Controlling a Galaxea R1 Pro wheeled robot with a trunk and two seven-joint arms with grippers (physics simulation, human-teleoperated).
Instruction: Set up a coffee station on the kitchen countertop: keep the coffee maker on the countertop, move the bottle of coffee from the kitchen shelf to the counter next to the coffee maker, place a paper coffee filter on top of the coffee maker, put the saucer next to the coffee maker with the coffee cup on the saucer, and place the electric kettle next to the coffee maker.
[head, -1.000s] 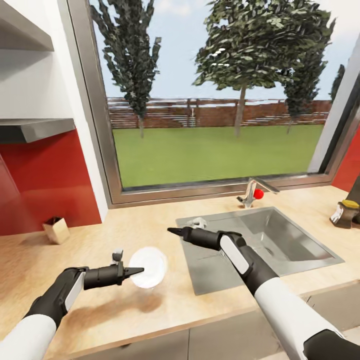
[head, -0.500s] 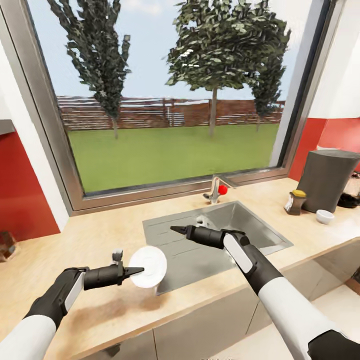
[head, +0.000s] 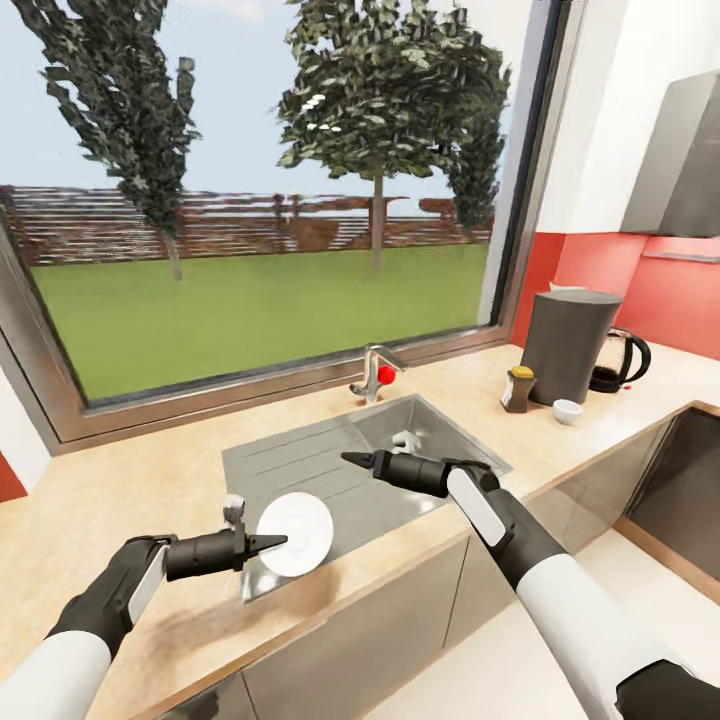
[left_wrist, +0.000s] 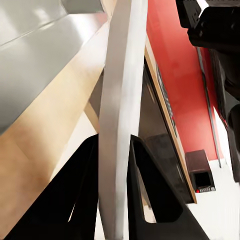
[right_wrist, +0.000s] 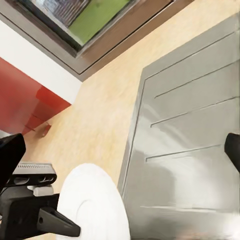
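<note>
My left gripper (head: 272, 543) is shut on the rim of the white saucer (head: 296, 533), held edge-up over the kitchen countertop (head: 130, 500) at the sink's left end. In the left wrist view the saucer (left_wrist: 117, 120) stands edge-on between the black fingers (left_wrist: 75, 200). My right gripper (head: 350, 459) hovers over the sink, open and holding nothing; its view shows the saucer (right_wrist: 92, 207). At the far right of the counter stand the coffee maker (head: 568, 345), the electric kettle (head: 617, 362) behind it, the bottle of coffee (head: 518, 389) and the coffee cup (head: 567, 411).
An inset steel sink (head: 440, 440) with drainboard lies under both grippers, with a faucet (head: 372, 368) with a red knob behind it. A big window runs along the back. The counter turns a corner at the right, with floor (head: 470, 670) below.
The camera has swung right: the window and sink shifted left in view, and the coffee maker, bottle, cup and kettle now show more fully. Both arms hold their pose, saucer still gripped.
</note>
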